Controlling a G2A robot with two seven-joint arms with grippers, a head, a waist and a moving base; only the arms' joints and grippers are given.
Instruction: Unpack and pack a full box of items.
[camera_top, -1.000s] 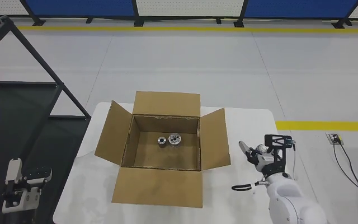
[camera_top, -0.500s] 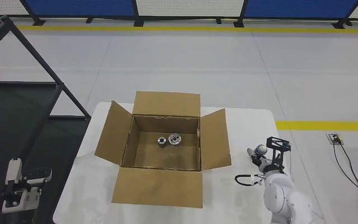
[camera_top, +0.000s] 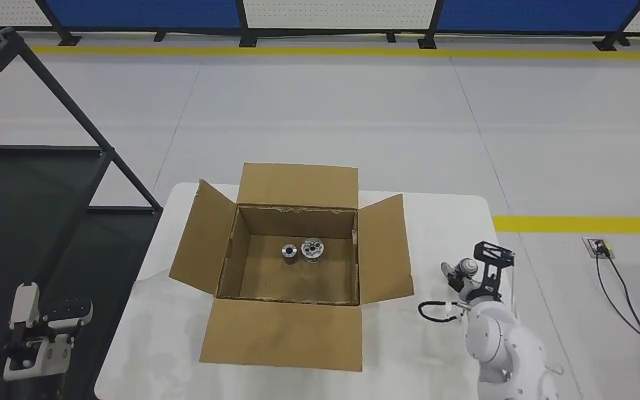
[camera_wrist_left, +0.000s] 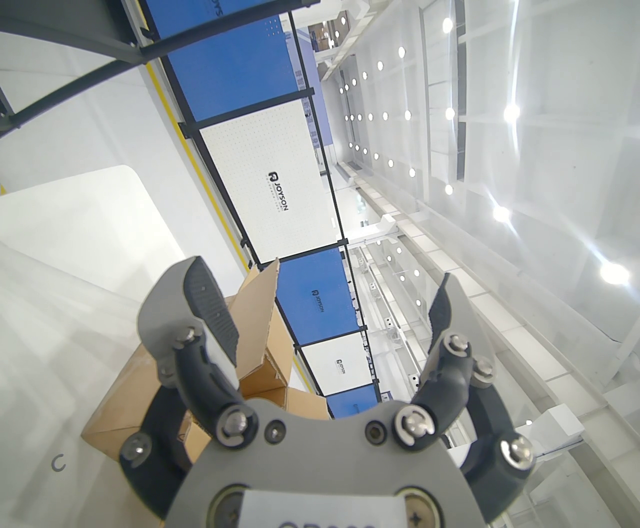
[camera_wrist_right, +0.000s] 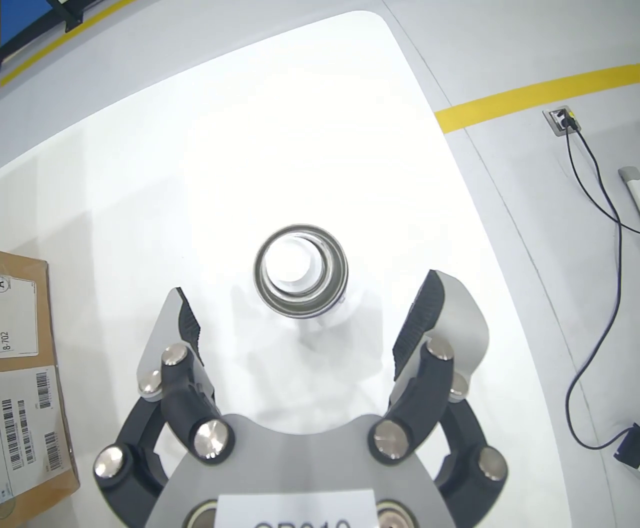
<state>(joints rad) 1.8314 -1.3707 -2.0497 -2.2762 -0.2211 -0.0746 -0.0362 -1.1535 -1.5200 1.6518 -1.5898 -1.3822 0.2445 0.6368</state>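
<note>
**Reader:** What is different from a second ago?

**Describer:** The right arm, at the table's (camera_top: 440, 215) right side, has come down toward the tabletop. The right gripper (camera_wrist_right: 306, 292) has its jaws spread wide and they grip nothing. A metal ring (camera_wrist_right: 335, 272) stands upright on the bare table just past the fingertips, touching neither one. Seen from above, the ring has stayed in the same spot while the arm moved.

**Reader:** So the ring has been let go?

**Describer:** No, the open jaws are moving in to grasp it. It seems to be set down outside the box (camera_top: 298, 185), well apart from it, still waiting to be picked up.

**Reader:** What is left inside?

**Describer:** Two metal parts (camera_top: 313, 247) lie side by side on the box floor, near the back wall. All four flaps are folded open, and neither the box nor the parts have shifted.

**Reader:** And the other arm?

**Describer:** The left gripper (camera_wrist_left: 320, 277) tilts upward toward the ceiling with the box beside it. Its jaws are also wide and empty. Next, the right gripper probably closes on the ring and picks it up.
</note>
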